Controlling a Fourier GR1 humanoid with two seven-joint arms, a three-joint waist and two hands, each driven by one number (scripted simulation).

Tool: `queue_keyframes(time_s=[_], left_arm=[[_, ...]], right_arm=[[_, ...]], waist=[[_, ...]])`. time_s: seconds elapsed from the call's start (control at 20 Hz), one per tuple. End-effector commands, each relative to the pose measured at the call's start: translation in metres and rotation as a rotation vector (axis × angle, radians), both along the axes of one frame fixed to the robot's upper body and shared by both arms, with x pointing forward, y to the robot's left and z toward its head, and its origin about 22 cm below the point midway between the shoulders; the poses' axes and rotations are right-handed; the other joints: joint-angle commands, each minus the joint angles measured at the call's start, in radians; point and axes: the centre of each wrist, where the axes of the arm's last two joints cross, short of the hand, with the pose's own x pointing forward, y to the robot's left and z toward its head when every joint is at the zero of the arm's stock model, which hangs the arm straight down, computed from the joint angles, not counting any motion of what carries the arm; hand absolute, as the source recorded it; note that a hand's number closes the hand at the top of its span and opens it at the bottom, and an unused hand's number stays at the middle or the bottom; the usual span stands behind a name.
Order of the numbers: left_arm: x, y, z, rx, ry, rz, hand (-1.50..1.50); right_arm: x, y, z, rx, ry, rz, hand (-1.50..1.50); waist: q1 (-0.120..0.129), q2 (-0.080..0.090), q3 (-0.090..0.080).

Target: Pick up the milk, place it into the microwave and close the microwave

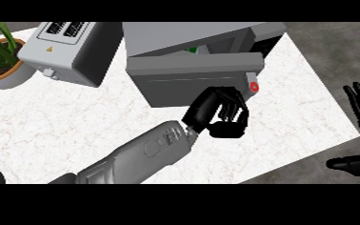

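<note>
The left hand is black and shiny, on a smooth grey arm that comes up from the bottom edge. Its fingers are curled in and hold nothing; the knuckles sit right against the front of the microwave door. The microwave is a grey box with flat sides, just above the hand. Its door is almost closed, tilted a little, with a thin dark gap along its top. A small green bit shows in that gap, up above the hand; that could be the milk inside, but I cannot tell for sure. A little red round button is on the door's corner, just to the right of the fingers. Far up and left of the hand stands a grey toaster with two slots on top. Past it, at the left edge, is a plant in a round tan pot. The counter is white with faint marble lines, and it has lots of bare room left and right of the arm. Its right edge slants down to a dark floor. The right hand rests at the right edge, past the counter's edge, fingers straight and pointing up.
</note>
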Motion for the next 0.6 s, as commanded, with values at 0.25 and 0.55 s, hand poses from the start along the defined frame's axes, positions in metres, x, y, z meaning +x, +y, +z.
queue_keyframes(time_s=[0.25,0.55], left_arm=[[0.026,-0.016,0.038,-0.041,-0.052,0.042,1.50],[0.039,-0.017,0.048,-0.036,-0.047,0.099,1.50]], right_arm=[[0.023,0.008,0.027,0.045,-0.066,0.133,-1.50],[0.035,0.014,0.044,0.028,-0.087,0.204,-1.50]], waist=[[-0.058,0.023,0.003],[-0.086,0.033,0.005]])
